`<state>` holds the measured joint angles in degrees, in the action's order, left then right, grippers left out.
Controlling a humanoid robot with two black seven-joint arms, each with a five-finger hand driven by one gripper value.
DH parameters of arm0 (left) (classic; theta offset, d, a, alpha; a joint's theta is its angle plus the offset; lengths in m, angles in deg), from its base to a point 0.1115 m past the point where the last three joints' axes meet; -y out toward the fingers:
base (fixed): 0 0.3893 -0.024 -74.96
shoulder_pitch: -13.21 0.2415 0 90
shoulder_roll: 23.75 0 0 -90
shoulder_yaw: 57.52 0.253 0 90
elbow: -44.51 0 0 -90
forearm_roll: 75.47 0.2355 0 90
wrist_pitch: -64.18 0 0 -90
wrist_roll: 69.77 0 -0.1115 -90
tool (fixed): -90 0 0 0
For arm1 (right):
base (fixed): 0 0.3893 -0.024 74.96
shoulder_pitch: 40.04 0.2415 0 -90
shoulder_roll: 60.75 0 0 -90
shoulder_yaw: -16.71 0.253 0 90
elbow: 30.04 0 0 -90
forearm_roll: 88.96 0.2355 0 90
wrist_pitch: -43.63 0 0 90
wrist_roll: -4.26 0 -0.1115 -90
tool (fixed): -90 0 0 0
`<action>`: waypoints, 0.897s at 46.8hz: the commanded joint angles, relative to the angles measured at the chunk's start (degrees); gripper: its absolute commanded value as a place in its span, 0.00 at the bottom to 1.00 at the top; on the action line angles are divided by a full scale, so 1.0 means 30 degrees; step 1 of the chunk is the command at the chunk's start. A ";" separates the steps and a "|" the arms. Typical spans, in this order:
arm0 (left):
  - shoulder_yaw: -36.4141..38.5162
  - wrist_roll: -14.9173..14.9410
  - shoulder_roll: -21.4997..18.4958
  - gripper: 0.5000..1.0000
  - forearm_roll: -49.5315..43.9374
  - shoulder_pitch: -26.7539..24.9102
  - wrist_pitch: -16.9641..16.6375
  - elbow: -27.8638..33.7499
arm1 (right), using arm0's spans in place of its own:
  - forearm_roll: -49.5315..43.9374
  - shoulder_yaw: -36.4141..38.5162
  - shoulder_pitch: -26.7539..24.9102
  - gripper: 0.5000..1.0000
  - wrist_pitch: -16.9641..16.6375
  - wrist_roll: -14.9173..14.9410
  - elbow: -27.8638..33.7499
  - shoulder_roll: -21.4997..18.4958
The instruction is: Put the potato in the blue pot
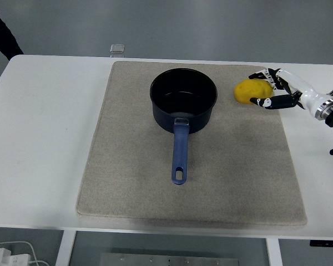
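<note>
A smooth, rounded yellow potato [252, 91] sits in the right hand [278, 90], whose glossy white shell and black-jointed fingers [265, 102] curl around its right side, one set closing over the top and another under the lower edge, so the lump is gripped between them. The potato is to the right of the blue pot [182, 100], clear of its rim, over the far right part of the mat [133, 183]; whether it touches the mat cannot be told. The pot is a deep round saucepan with a dark, slightly shiny inside and a matt dark blue wall; it stands upright near the far middle of the mat. Its long, flat, lighter blue handle [179, 150] points toward the table's near edge and ends in an oval hanging hole. The mat is a large rectangle of coarse, felt-like beige fabric with soft rounded corners, lying flat on the smooth white table [41, 138]. A small clear, boxy object [117, 49] stands at the table's far edge.
</note>
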<state>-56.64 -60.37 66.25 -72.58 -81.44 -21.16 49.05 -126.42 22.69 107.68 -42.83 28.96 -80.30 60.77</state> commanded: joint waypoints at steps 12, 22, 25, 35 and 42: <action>0.0000 -0.0002 0.0000 0.99 0.0003 0.0000 -0.0001 -0.0051 | 0.1384 -0.0762 0.2177 0.00 -0.0770 -0.0146 -0.0093 -0.0341; -0.0029 -0.0002 0.0000 0.99 -0.0026 0.0000 -0.0030 -0.0138 | 0.1501 -0.1701 0.3086 0.00 -0.0770 -0.0146 -0.0503 -0.0810; 0.0000 -0.0002 0.0000 0.99 -0.0026 0.0000 -0.0030 -0.0168 | 0.1560 -0.1701 0.3086 0.00 -0.0770 -0.0146 -0.0532 -0.1043; -0.0029 -0.0002 0.0000 0.99 -0.0026 0.0000 -0.0030 -0.0051 | 0.1589 -0.2724 0.3992 0.00 -0.0800 -0.0146 -0.0298 -0.2858; -0.0029 -0.0002 0.0000 0.99 -0.0026 0.0000 -0.0030 -0.0226 | 0.1589 -0.3400 0.4491 0.00 -0.0741 -0.0146 0.0638 -0.4265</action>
<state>-56.72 -60.37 66.25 -72.63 -81.43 -21.26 48.53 -121.66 12.93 120.69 -45.02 28.49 -79.72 49.32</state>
